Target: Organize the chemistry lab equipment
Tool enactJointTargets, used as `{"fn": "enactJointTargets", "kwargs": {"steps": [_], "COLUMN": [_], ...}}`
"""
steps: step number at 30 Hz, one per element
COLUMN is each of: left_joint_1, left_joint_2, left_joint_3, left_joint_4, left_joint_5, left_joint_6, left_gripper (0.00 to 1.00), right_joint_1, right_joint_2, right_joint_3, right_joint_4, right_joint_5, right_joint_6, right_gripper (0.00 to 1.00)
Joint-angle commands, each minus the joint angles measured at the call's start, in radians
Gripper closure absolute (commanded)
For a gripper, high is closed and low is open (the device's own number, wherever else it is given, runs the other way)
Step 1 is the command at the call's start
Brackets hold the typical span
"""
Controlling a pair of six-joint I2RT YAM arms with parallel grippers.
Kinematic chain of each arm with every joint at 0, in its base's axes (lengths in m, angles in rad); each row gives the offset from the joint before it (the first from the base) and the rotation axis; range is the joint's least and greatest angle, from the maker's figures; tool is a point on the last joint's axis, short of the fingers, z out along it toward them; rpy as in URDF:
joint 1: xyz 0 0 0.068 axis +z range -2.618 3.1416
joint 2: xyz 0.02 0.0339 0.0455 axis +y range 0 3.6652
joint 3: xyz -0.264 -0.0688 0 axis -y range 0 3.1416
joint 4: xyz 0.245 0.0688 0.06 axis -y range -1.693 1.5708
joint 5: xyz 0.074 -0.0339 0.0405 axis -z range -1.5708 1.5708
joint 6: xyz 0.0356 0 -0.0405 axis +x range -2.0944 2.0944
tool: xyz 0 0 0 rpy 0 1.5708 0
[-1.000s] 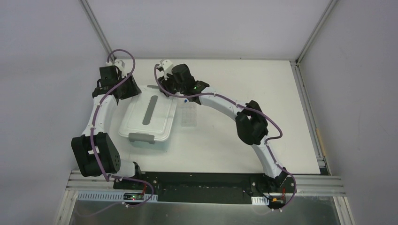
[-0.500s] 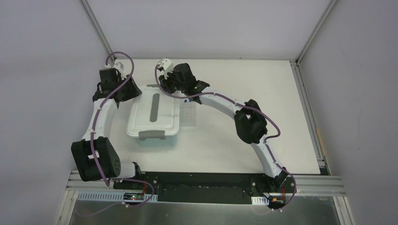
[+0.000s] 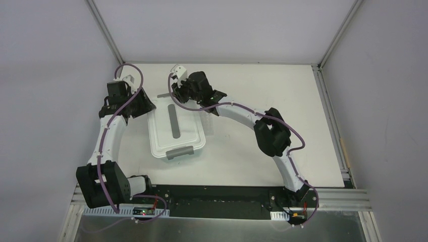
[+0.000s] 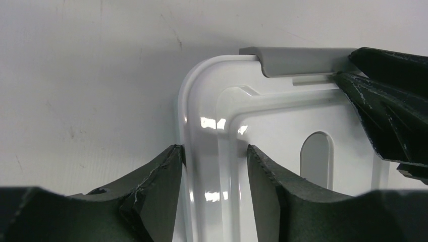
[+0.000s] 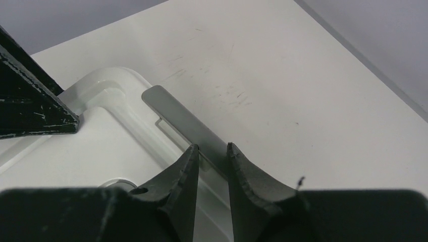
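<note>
L gripper (image 4: pixel 213 150): jaws ~half open, clamped across the corner rim of the white lid (image 4: pixel 272 126), one finger outside the edge, other inboard of the raised ridge. R gripper (image 5: pixel 212 147): jaws narrow, pinching the grey latch (image 5: pixel 176 113) on the lid's far edge. R sits just right of L, tips near each other, not touching. Bin (image 3: pixel 201 143) lies skewed on the table (image 3: pixel 282 101), body running from both grippers back twd the arm bases; 2nd grey latch (image 3: pixel 179 152) at the end away from the hands. Tube rack (image 3: pixel 208 126): prob the faint clear sliver under R forearm, behind-right of R gripper, just beside the bin; top view too dim to confirm
</note>
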Motion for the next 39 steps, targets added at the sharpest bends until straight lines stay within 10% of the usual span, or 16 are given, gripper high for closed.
{"fn": "enactJointTargets", "kwargs": {"steps": [1,23,33,39], "left_joint_1": [-0.018,-0.017,-0.016,-0.016], "left_joint_2": [0.011,0.203,0.164,0.107], "left_joint_3": [-0.008,0.136,0.175,0.192], "left_joint_4": [-0.036,0.081,0.081,0.081], "left_joint_5": [0.036,-0.019,-0.038,-0.061], "left_joint_6": [-0.016,-0.012,0.008,0.018], "left_gripper": [0.52,0.62,0.49,0.20], "right_joint_1": [0.028,0.009,0.009,-0.009], "right_joint_2": [-0.026,0.080,-0.085,-0.266], "right_joint_3": [-0.031,0.087,-0.053,-0.227], "right_joint_4": [-0.060,0.000,0.004,0.044], "right_joint_5": [0.054,0.212,0.104,0.067], "right_joint_6": [-0.008,0.009,0.080,0.185], "right_gripper": [0.71,0.66,0.14,0.01]}}
